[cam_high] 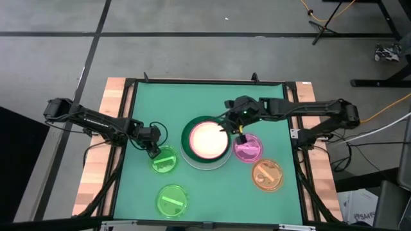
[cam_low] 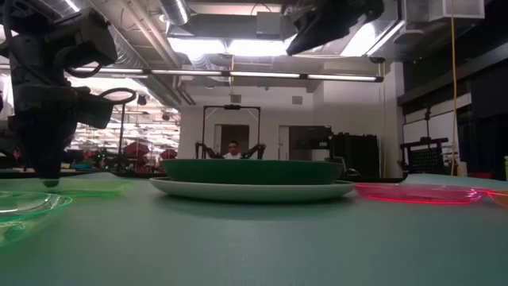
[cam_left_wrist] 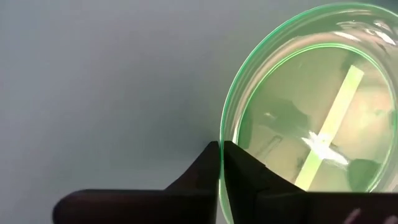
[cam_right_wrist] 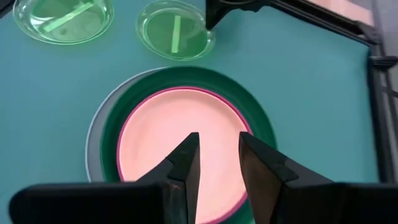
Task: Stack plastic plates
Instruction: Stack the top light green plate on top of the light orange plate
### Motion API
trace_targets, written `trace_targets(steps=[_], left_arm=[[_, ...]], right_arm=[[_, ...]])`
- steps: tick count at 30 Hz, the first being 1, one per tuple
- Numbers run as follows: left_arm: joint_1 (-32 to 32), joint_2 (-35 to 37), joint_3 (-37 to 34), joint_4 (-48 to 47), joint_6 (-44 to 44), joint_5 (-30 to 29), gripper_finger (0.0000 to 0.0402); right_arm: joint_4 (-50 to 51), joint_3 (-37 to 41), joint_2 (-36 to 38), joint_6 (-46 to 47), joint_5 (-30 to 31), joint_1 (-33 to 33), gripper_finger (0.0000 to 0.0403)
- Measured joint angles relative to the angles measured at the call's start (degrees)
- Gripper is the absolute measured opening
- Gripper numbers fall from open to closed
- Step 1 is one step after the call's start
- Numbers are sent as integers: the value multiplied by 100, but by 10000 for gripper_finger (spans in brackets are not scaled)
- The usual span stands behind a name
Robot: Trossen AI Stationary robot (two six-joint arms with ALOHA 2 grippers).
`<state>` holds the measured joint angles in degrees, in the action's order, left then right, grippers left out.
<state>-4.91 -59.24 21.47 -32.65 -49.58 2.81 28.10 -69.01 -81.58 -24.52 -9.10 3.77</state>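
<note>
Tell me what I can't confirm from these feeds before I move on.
- Cream plate: only its edge shows; the rest lies under the dark green plate.
- Left gripper: its fingers meet at the green plate rim, but how firm the grip is can't be seen.
- Low view: pink plate hidden behind the dark green plate rim.

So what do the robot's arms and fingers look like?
Both arms are thin, dark and jointed, with black cables running along them. The left gripper and right gripper each end in two flat black fingers that taper to blunt tips. A tiny green light glows on the right arm's wrist.
</note>
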Motion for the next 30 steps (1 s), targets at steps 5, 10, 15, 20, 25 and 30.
trace_targets(steps=[5, 10, 15, 20, 25, 30], left_arm=[[0, 26, 27, 18, 13, 40, 3], [0, 106, 312, 11, 61, 256, 2], [0, 201, 792, 12, 360, 740, 1], [0, 203, 1479, 15, 517, 1370, 1], [0, 201, 2214, 42, 607, 1026, 0], [61, -5, 2732, 410, 1090, 432, 0]], right_arm=[[252, 2, 348, -2, 245, 0, 101], [522, 4, 605, -2, 497, 0, 101], [1012, 7, 763, -4, 758, 0, 101], [1462, 9, 821, -2, 959, 0, 101], [1931, 11, 818, -6, 1180, 0, 101], [2299, 11, 818, -4, 1461, 0, 101]])
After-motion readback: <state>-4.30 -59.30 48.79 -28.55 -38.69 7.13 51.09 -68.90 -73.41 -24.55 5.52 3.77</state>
